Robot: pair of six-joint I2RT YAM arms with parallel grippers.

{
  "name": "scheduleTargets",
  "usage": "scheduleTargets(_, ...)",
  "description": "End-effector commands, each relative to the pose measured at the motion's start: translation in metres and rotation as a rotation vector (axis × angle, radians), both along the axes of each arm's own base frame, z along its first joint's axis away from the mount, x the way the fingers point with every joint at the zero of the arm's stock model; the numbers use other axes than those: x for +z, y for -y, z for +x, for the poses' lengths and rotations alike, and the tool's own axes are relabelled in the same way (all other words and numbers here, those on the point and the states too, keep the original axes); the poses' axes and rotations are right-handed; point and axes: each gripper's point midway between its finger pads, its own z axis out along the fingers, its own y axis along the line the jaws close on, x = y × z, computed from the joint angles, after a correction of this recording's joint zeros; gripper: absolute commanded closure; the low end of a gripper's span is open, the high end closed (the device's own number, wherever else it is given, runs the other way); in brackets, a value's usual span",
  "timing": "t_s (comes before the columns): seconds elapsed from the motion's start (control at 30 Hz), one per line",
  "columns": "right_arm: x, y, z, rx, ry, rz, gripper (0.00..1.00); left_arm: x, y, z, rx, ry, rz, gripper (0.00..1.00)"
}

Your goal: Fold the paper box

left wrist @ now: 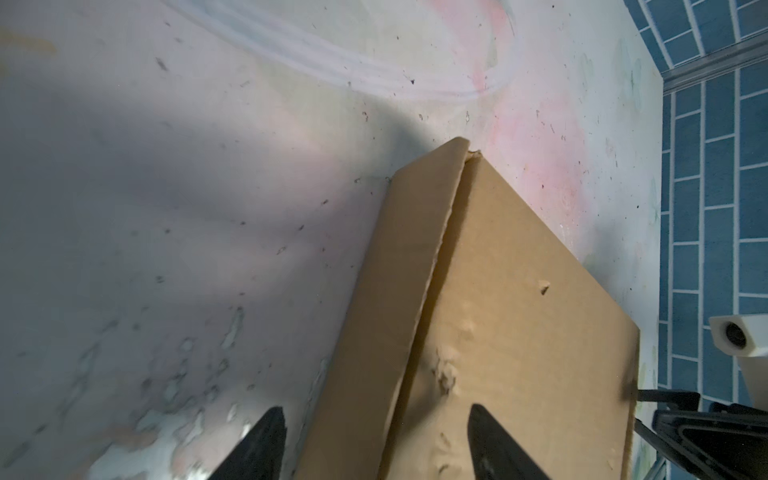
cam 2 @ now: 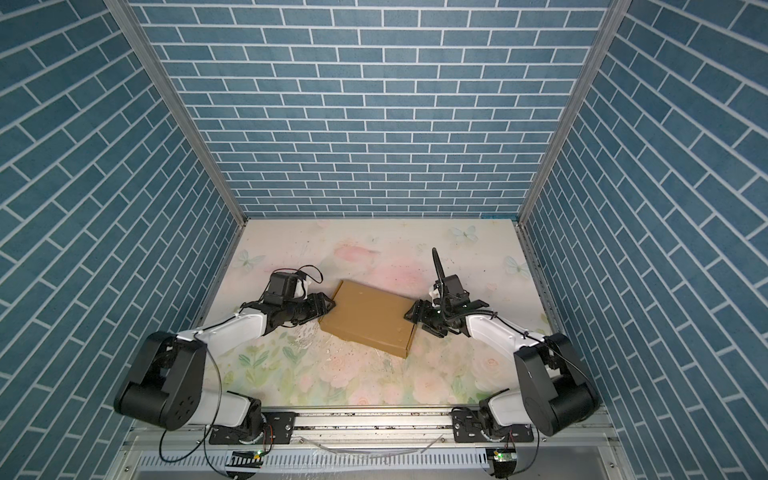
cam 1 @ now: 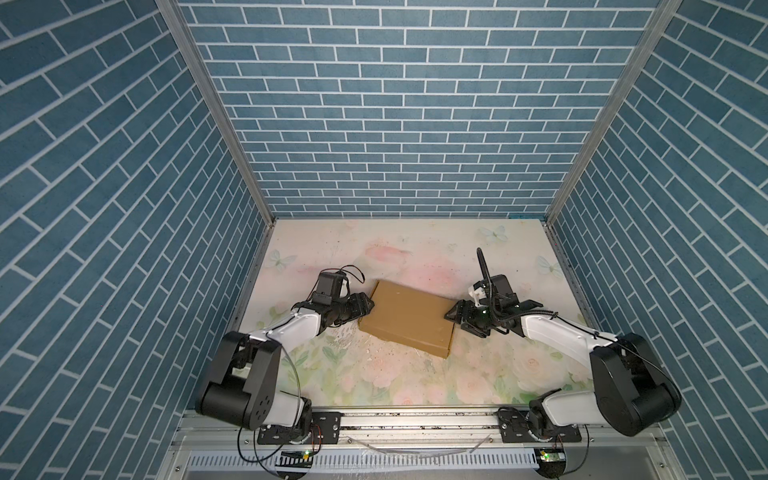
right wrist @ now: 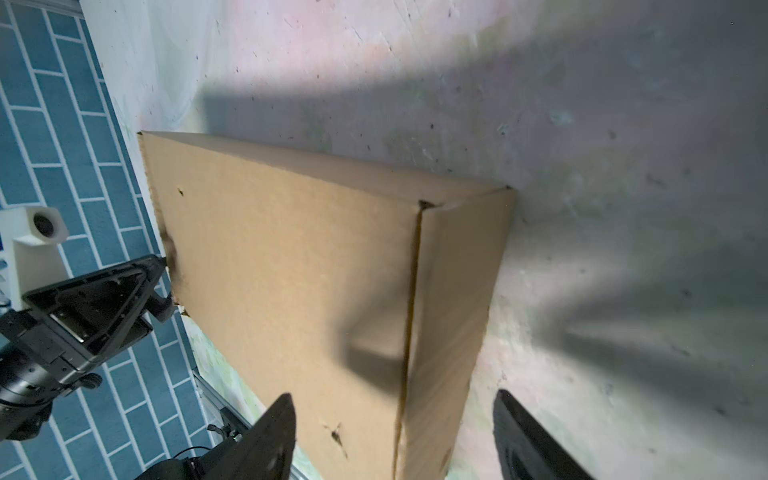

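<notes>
The closed box point(cam 1: 409, 318) lay skewed on the floral surface point(cam 1: 415, 257), lower middle of both top views. The left fingers point(left wrist: 266, 444) and right fingers point(right wrist: 274, 436) were spread, released, at its left and right ends.

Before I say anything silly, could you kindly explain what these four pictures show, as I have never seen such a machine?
You see two robot arms, the left arm and the right arm, fixed at the near edge of a flower-printed table inside blue brick-patterned walls. Two pictures look down from overhead, nearly alike. The other two come from a camera on each arm's wrist. The only thing on the table is a tan paper box, folded into shape and lying flat. The left arm's fingers and the right arm's fingers stand apart at opposite ends of the box, each pair astride an edge. Nothing is held.
</notes>
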Motion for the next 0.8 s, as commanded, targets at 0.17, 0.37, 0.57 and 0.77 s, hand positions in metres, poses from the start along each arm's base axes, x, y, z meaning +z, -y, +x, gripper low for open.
scheduleTargets(0.17,0.016,-0.039,0.049,0.038,0.052,0.098,0.34,0.009,0.006,0.014,-0.004,0.067,-0.022,0.44)
scheduleTargets(0.37,0.029,-0.067,0.098,0.071,0.106,0.128,0.35,0.009,-0.011,0.032,0.067,0.082,0.004,0.44)
scheduleTargets(0.57,0.033,-0.078,0.144,0.078,0.136,0.145,0.35,0.016,-0.007,0.074,0.1,0.171,-0.016,0.43)
scheduleTargets(0.77,0.027,-0.069,0.159,0.066,0.123,0.14,0.33,0.012,-0.007,0.085,0.096,0.157,0.005,0.41)
